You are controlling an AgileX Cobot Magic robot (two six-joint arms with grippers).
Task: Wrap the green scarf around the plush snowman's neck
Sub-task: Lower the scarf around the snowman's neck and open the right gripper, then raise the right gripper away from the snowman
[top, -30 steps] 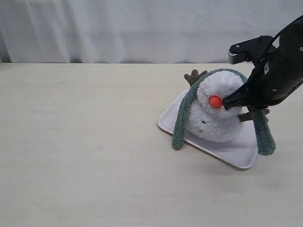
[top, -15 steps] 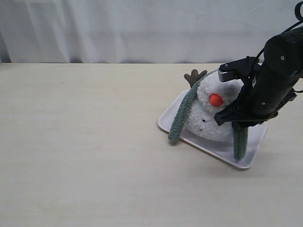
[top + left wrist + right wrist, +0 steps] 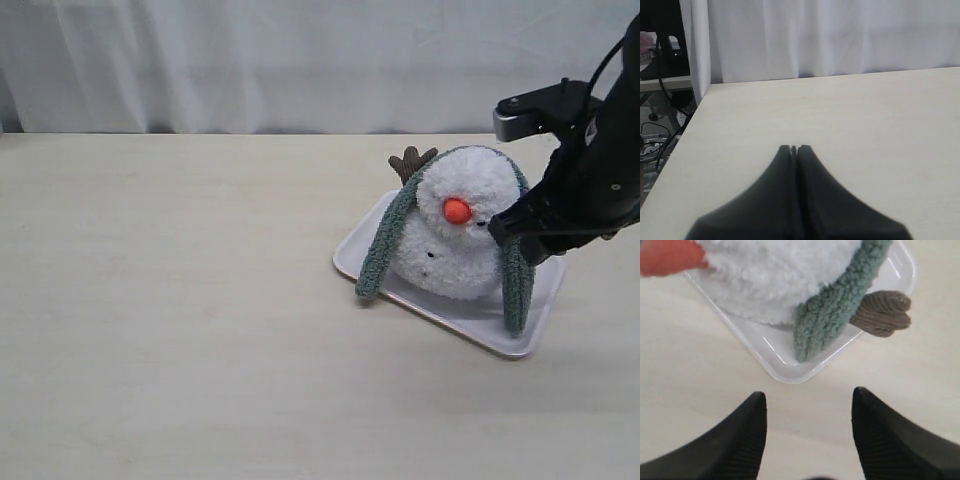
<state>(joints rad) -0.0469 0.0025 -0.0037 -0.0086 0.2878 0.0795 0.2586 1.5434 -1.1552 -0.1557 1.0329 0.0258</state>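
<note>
Shows the plush snowman (image 3: 455,250) upright on a white tray (image 3: 520,338) at the right of the table (image 3: 180,300). Shows the green scarf (image 3: 385,240) draped over the crown of its head, one end hanging down each side. Has the right gripper (image 3: 810,395) half open and empty, close beside the right-hand end. Has the left gripper (image 3: 794,148) pressed closed on nothing, above the tabletop.

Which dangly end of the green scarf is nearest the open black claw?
The scarf end inside the white tray, beside the right gripper; the other end droops over the tray's left edge in the exterior view.
</note>
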